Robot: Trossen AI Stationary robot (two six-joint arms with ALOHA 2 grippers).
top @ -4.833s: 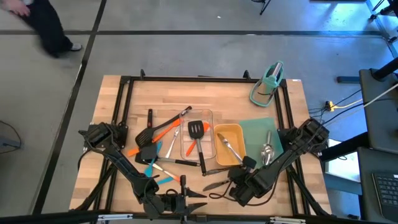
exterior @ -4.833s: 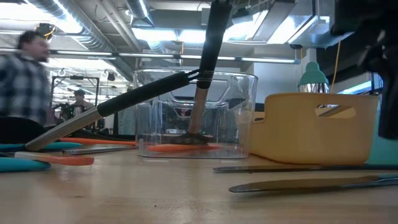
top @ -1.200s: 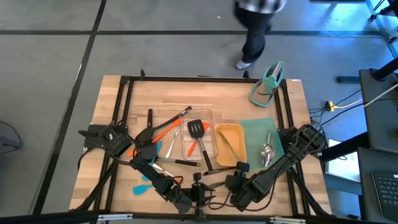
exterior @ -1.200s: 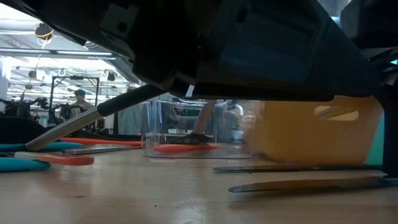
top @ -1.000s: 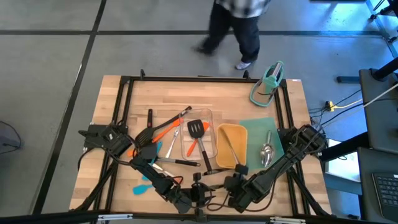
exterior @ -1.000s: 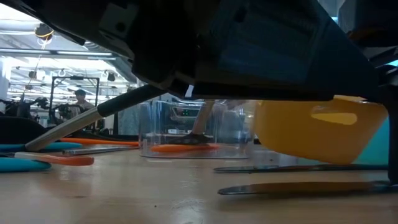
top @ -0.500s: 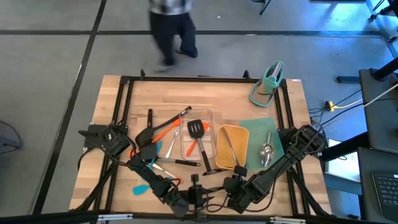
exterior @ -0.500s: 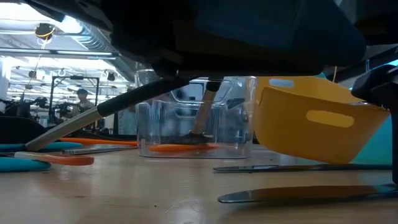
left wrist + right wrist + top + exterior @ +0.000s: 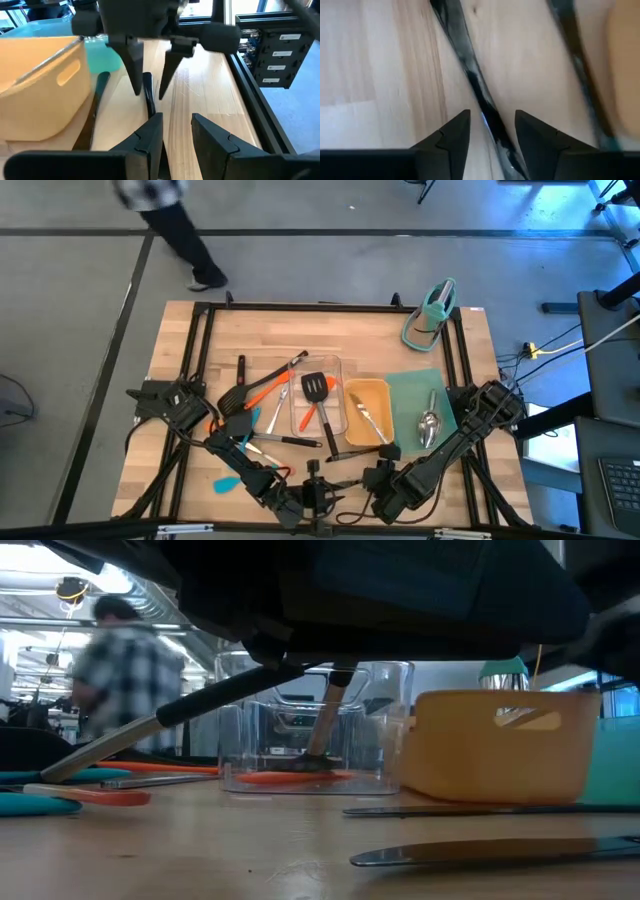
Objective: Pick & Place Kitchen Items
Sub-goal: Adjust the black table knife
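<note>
High view: we see a wooden desk [image 9: 280, 330] with many kitchen tools on it. Both arms reach in at the near edge of the desk, and their ends sit close together.

The right pincer [image 9: 492, 130] points down at the desk. Its two fingers are apart and it grips nothing. A long shiny tool [image 9: 470, 75] lies flat on the wood, and it runs right between the two fingers.

The left pincer [image 9: 174, 132] is low over the desk, just beside the right one, and looks at it. Its fingers are apart too, with bare wood in the gap. It holds nothing.

A yellow tray [image 9: 352, 395] stands flat near the middle, with a steel tool [image 9: 368, 420] inside. Next to it is a clear tray [image 9: 335, 363] with a black turner [image 9: 316, 388] in it. More orange, black and blue tools [image 9: 245, 405] lie in a heap on the left. A spoon [image 9: 429, 425] rests on a green mat [image 9: 412, 395]. A teal stand [image 9: 432, 315] is at the far right corner.

A person [image 9: 170, 220] walks on the floor past the desk.
</note>
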